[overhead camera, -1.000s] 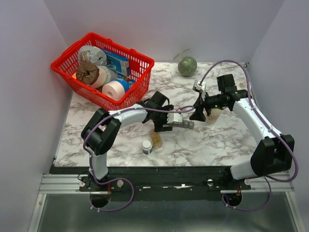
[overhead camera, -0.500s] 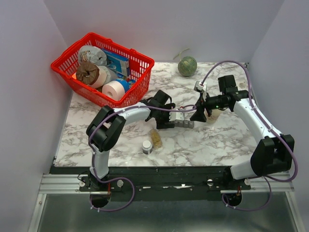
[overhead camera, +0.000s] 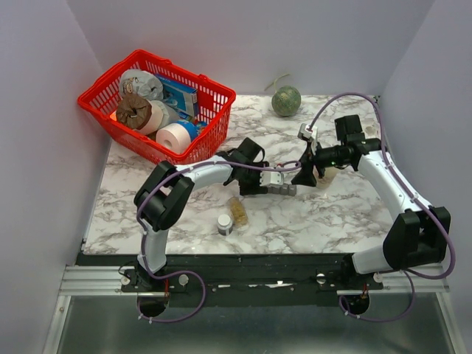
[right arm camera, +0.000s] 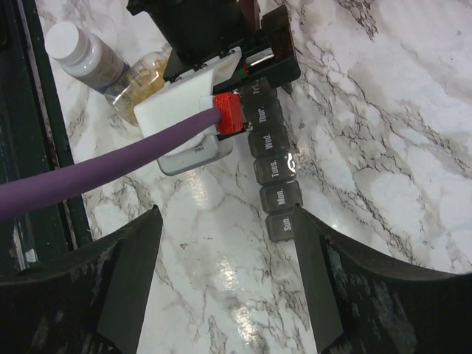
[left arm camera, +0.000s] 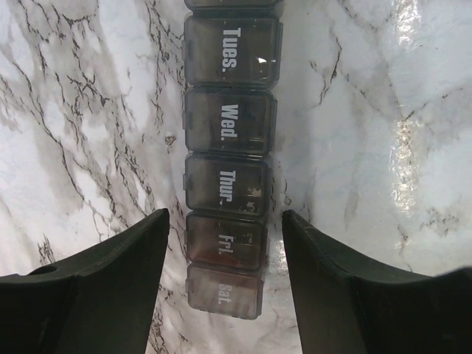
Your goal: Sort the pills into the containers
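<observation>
Marble tabletop (overhead camera: 332, 214) carries the containers (left arm camera: 227, 177) at centre, seemingly all closed. Your left gripper (left arm camera: 225, 228) straddles the Fri-Sat end, fingers apart, not clamped. Your right gripper (right arm camera: 228, 221) hovers spread over the Sun end. You'll find the pills (overhead camera: 237, 212) in their vial (right arm camera: 144, 74), at 8 o'clock from the strip. Next, I'd judge: pin the strip and open one compartment.

Smoky dark-grey containers (left arm camera: 228, 140) with white day lettering, centre; white, grey-veined marble table (left arm camera: 383, 88); red basket (overhead camera: 209, 127), upper left.
</observation>
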`<state>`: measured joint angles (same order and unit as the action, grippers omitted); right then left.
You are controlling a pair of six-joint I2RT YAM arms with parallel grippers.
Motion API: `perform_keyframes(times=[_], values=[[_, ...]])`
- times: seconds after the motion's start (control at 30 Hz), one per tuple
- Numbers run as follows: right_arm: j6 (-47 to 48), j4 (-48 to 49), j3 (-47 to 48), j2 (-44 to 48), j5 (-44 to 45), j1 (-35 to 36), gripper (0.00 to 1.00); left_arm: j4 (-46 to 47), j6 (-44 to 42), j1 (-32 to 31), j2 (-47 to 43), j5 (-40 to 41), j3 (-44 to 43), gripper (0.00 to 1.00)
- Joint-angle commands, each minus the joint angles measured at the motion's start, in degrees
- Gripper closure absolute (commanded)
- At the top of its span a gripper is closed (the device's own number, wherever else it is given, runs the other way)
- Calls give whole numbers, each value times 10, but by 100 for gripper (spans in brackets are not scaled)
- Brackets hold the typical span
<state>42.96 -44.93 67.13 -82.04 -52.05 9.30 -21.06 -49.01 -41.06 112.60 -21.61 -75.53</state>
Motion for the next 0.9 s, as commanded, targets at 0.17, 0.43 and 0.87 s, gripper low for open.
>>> perform_keyframes(times=[0.17, 0.43, 0.87], values=[[10, -10, -10, 25, -32, -4, 20, -41, -6, -21, 35, 24, -27, 46], [18, -14, -13, 34, -32, -5, 20, -17, 15, -21, -5, 30, -3, 85], [105, -31, -38, 43, -41, -6, 20, -16, 73, -20, -145, 17, 53, 100]])
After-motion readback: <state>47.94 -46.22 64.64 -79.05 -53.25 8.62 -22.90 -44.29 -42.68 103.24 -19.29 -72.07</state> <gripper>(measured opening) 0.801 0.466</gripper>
